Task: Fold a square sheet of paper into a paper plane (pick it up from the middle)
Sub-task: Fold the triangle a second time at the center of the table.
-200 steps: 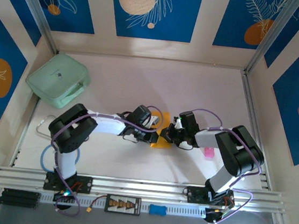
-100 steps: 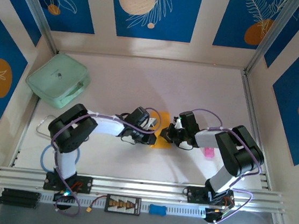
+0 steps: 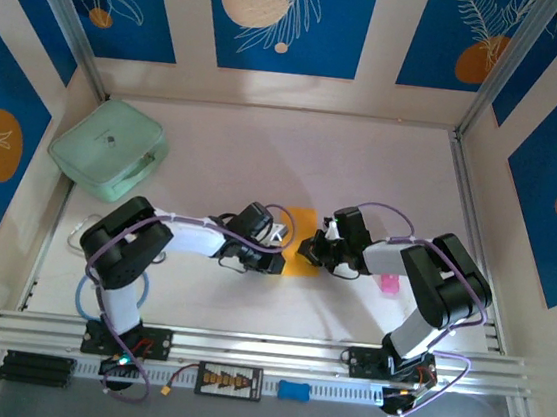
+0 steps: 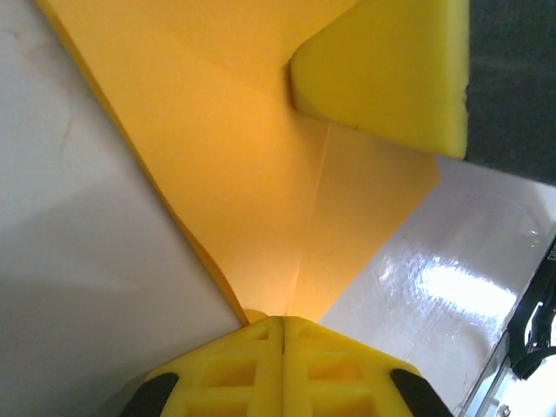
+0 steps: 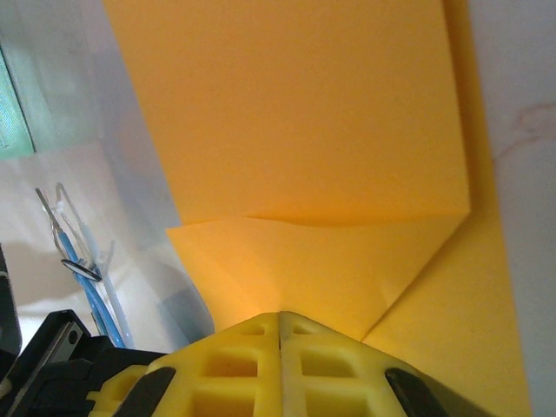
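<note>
Sheet of paper: the orange-yellow sheet of paper [image 3: 304, 226] lies on the table [image 3: 364, 168] near its middle, between the two grippers.
Paper, folds: in the right wrist view the sheet of paper [image 5: 304, 113] shows a flap folded over, with one straight edge across and a slanted edge running to the right. In the left wrist view the sheet of paper [image 4: 252, 148] shows a thin crease running up from the fingertips.
Left gripper: the left gripper [image 3: 282, 258] is at the paper's left edge, and its yellow fingers are pressed together at a corner of the sheet [image 4: 283, 334]. I cannot tell whether paper is pinched between them.
Right gripper: the right gripper [image 3: 306, 249] is at the paper's right side with its fingers together [image 5: 280, 330], tips over the sheet. One of its fingers [image 4: 391, 69] rests on the paper in the left wrist view.
Pink object: the small pink object [image 3: 388, 282] lies on the table right of the right arm, apart from the paper.
Mint-green case: the mint-green case [image 3: 108, 157] sits in the far left corner, well apart.
</note>
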Robot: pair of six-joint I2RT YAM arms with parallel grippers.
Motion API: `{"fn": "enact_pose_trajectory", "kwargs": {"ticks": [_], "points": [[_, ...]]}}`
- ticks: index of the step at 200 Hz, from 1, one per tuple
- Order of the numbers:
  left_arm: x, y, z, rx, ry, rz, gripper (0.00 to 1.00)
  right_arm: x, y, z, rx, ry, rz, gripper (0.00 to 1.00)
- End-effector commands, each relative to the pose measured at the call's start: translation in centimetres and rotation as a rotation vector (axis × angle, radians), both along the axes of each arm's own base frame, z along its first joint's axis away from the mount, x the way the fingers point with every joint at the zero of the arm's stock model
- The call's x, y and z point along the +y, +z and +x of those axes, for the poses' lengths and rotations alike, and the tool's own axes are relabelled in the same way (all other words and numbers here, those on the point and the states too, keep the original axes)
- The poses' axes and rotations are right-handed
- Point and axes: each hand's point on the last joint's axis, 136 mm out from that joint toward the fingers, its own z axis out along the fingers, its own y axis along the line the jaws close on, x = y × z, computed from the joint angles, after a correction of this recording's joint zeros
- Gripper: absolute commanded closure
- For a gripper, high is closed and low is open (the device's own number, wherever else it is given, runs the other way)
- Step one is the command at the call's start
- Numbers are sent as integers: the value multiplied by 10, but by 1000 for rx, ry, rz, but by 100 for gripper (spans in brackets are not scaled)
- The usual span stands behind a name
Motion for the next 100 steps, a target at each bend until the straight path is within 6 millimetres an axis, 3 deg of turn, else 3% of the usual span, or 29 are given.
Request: {"fn": "enact_pose_trajectory", "kwargs": {"ticks": [1,41,67,100], "points": [[19,-6,-13,28,-14,65,98,-25,-35,-27,149,-49,-135,100],[18,14,-6,-51,0,31,98,-25,-34,-26,147,-47,-137,100],[1,32,3,-63,6,-54,99,-24,-32,-26,144,-47,-135,100],[-17,37,17,-54,26,-105,99,-24,-33,-27,147,-45,-139,100]]}}
